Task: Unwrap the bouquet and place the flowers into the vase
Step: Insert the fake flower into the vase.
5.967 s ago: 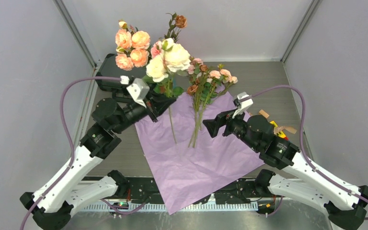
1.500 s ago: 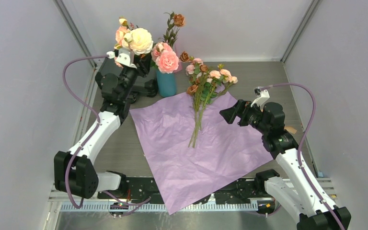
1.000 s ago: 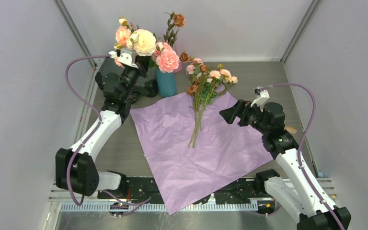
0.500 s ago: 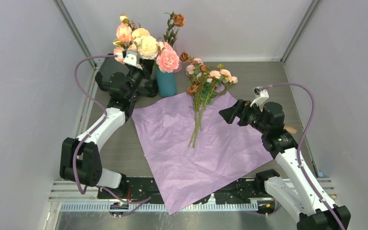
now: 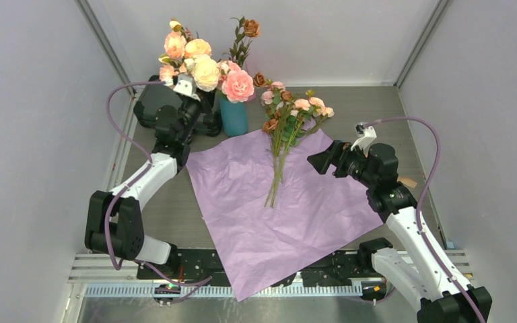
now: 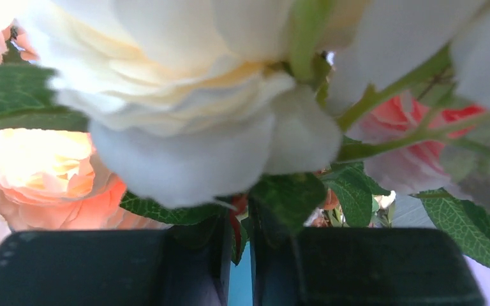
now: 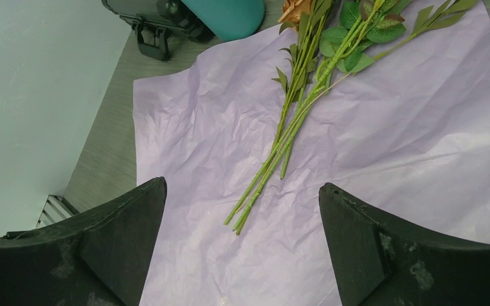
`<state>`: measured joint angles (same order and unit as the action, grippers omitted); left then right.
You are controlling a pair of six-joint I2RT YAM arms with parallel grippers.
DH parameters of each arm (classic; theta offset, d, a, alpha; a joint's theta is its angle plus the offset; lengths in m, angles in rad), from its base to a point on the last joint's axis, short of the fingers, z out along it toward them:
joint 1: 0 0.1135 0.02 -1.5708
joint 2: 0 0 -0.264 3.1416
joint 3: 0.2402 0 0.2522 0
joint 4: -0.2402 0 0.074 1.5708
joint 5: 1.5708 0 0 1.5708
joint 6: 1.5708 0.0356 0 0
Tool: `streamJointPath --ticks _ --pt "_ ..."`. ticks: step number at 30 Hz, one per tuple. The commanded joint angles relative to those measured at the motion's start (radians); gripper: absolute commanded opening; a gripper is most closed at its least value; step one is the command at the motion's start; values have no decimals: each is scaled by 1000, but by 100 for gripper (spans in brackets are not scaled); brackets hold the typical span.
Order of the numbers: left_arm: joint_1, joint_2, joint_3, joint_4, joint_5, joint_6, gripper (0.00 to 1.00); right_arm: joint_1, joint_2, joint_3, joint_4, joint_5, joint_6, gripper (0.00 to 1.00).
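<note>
The teal vase (image 5: pixel 233 116) stands at the back with a pink rose (image 5: pixel 239 85) and a tall brown rose (image 5: pixel 252 28) in it. My left gripper (image 5: pixel 198 94) is raised just left of the vase, shut on the stem of a cream rose (image 5: pixel 206 71). In the left wrist view its jaws (image 6: pixel 239 233) stand almost together with a leaf and stem between them, under the cream rose (image 6: pixel 185 108). The remaining flowers (image 5: pixel 286 124) lie on the flat lilac paper (image 5: pixel 276 208). My right gripper (image 5: pixel 315 161) hovers open to their right, over the stems (image 7: pixel 274 159) and paper (image 7: pixel 421 127).
Peach-orange roses (image 5: pixel 185 47) rise behind my left gripper. A black case (image 5: pixel 151 101) sits at the back left beside the vase (image 7: pixel 226 13). A tan ribbon scrap (image 5: pixel 409 182) lies by the right arm. Grey walls enclose the table on three sides.
My left gripper has carried the cream rose back and down, closer to the vase's mouth. The right arm has moved a little, but the flowers on the paper have not moved.
</note>
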<state>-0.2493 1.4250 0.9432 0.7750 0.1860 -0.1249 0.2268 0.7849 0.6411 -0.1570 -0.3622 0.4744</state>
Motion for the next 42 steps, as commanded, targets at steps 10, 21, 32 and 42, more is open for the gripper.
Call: streamJointPath --ticks 10,21,32,42 --pt "-4 -62 -80 -46 -42 16 45 -4 -10 -4 47 -17 6 95" --pt "-4 -211 -193 -43 -90 -5 79 -4 -17 -7 47 -20 7 95" --pt "-5 -483 -283 -269 -143 -232 91 -4 -30 -4 34 -9 28 94" --pt "-2 -602 19 -1072 -76 -265 100 -4 3 68 -126 92 84 90"
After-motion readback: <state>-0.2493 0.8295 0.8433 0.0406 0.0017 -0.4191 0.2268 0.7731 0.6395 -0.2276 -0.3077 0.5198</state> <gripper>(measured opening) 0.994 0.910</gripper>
